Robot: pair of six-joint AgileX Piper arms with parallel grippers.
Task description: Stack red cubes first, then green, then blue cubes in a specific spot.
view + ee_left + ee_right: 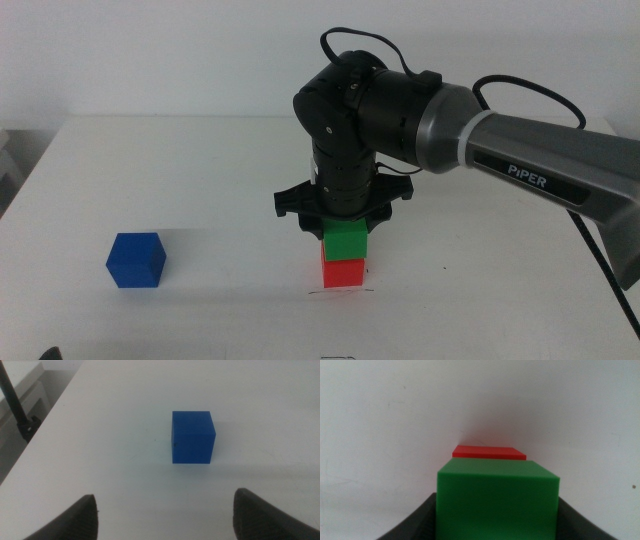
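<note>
Second step: right gripper (345, 228) clamped on matte green cube (346, 240) atop matte red cube (344, 272); next, releasing. Matte blue cube (136, 260) waiting at nine o'clock, left gripper (165, 515) spread apart.

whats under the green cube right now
The red cube sits directly under the green cube, which the right gripper holds. A thin dark pen stroke shows at the red cube's base; the rest is covered.

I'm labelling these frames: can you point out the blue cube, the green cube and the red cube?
blue cube (192, 437): left wrist view, its front face.
green cube (346, 240): middle view, its front face.
red cube (344, 273): middle view, its front face, under the green cube.
</note>
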